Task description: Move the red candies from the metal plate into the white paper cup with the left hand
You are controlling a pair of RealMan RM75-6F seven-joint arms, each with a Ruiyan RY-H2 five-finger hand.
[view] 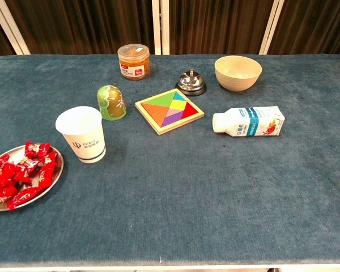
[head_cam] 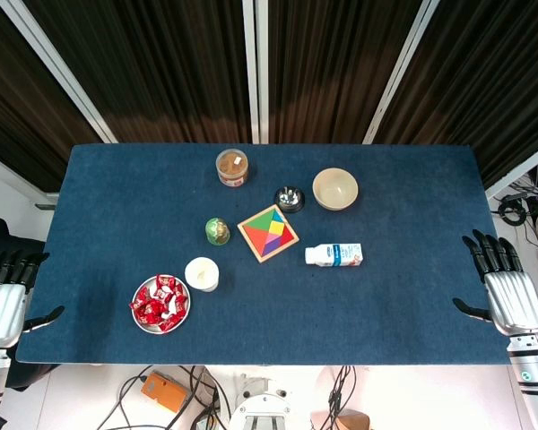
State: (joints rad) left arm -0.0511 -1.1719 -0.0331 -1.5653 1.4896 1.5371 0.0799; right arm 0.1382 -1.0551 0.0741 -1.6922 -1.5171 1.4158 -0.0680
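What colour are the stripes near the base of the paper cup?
Dark stripes on the white paper cup, clearest in the chest view.

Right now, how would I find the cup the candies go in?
Look at the blue table and find its near left corner, where a metal plate holds red candies. Just beside the plate stands the white paper cup. It is the only tall, plain white thing there, upright and open on top.

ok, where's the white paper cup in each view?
Head view: white paper cup sits lower left of centre, just up and right of the metal plate of red candies.
Chest view: the cup stands left of centre, upright, right of the plate.
Shared landmark: the green egg-shaped container, just beyond the cup.
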